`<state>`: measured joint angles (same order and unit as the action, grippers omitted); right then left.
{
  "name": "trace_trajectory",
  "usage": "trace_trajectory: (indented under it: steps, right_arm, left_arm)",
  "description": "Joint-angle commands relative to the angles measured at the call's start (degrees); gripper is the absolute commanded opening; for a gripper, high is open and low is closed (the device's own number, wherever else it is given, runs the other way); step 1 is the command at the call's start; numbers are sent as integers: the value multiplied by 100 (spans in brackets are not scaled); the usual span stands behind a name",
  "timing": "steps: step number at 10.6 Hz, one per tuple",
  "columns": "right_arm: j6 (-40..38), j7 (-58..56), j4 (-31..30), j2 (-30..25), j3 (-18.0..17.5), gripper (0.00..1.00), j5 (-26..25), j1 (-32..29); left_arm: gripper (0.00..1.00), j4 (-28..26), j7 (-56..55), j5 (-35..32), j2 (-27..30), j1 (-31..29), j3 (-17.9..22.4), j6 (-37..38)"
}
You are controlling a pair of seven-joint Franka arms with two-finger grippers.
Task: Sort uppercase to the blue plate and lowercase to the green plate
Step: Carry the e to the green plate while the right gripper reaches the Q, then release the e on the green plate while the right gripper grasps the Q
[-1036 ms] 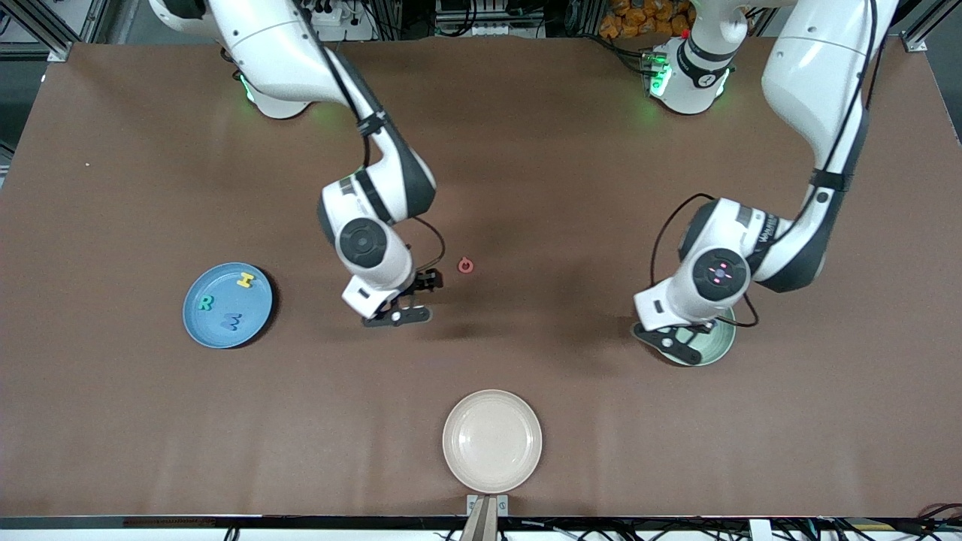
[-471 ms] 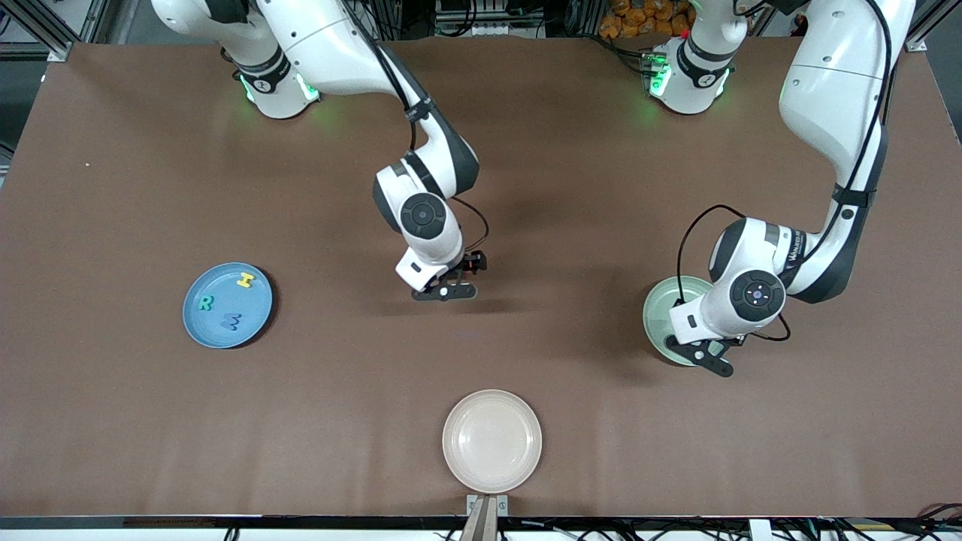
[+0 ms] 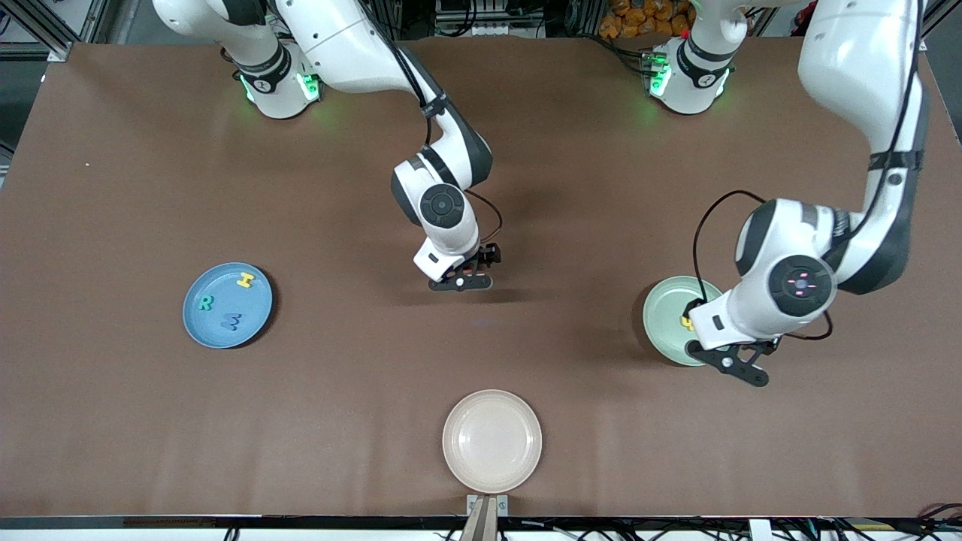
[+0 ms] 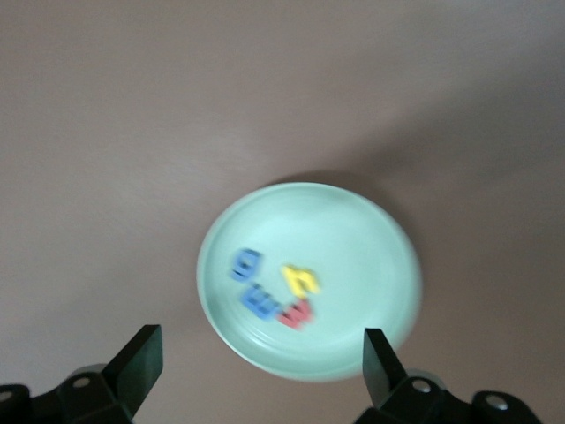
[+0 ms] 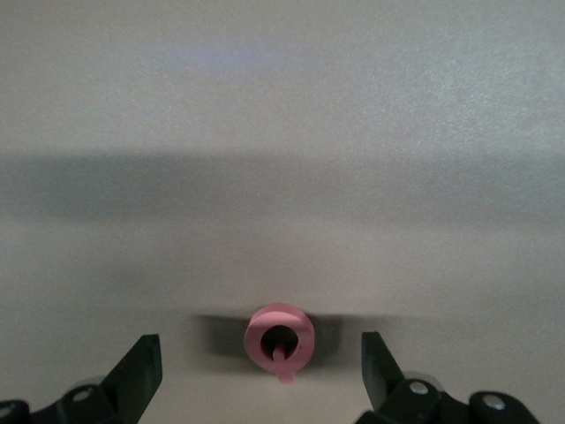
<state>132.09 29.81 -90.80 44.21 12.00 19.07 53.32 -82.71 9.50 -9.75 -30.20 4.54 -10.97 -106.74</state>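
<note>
The blue plate (image 3: 259,297) near the right arm's end holds a green R (image 3: 204,303), a yellow H (image 3: 245,280) and a blue W (image 3: 231,321). On the bare table in the middle lies a red Q-like ring (image 5: 280,340). My right gripper (image 5: 260,358) hangs open low over it, one finger on each side; in the front view that gripper (image 3: 460,283) hides the ring. The green plate (image 4: 353,238) carries a yellow h (image 4: 300,280), a blue m (image 4: 260,303), a red letter (image 4: 296,314) and a rounded blue letter (image 4: 246,264). My left gripper (image 3: 733,366) is open and empty over the plate's (image 3: 665,300) rim.
A cream-white plate (image 3: 491,440) with nothing in it stands near the table's edge closest to the front camera, in the middle. Brown tabletop runs between the three plates.
The left gripper has opened and drifted from the green plate's middle to its rim, uncovering the plate. The right gripper has swung toward the left arm's end and stopped over the red ring.
</note>
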Motion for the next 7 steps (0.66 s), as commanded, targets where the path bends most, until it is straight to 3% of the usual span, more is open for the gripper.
trace_trajectory:
  steps: [1,7]
  right_arm:
    - [71,51,-96,-18,57,100,97,47]
    - [133,60,-105,70,57,100,97,55]
  left_arm:
    - [100,114,78,727,557,152,384,400]
    - [100,70,34,817,1937,47,525,935]
